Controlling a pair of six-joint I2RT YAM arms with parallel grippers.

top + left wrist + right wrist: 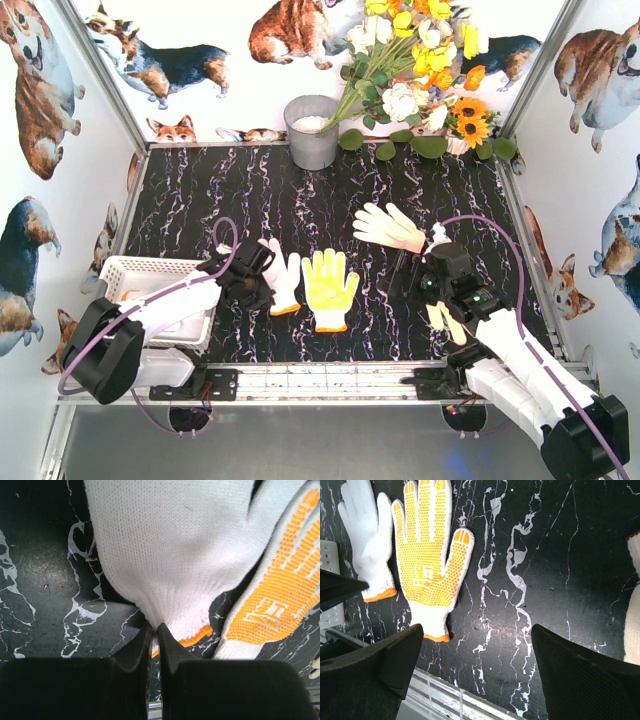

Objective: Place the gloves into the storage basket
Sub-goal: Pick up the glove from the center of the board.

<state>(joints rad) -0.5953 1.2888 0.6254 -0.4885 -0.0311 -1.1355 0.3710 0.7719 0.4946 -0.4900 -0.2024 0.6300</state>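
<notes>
A: Item: left gripper point(156, 628)?
B: Jaws pinched on the cuff of the white knit glove with orange hem point(170, 555), which lies on the black marbled table point(300, 200).
A: Item: right gripper point(476, 635)?
B: Jaws spread wide, holding nothing.
A: Item: white perforated plastic basket point(130, 272)?
B: At the table's left edge. A yellow-dotted knit glove point(329, 285) lies just right of the white one.

Bright, even light is cast from above. A soft sheen is seen on the table point(50, 580). Close up, the left fingers point(130, 680) are blurred and dark; the white glove point(170, 545) is nearly washed out.
</notes>
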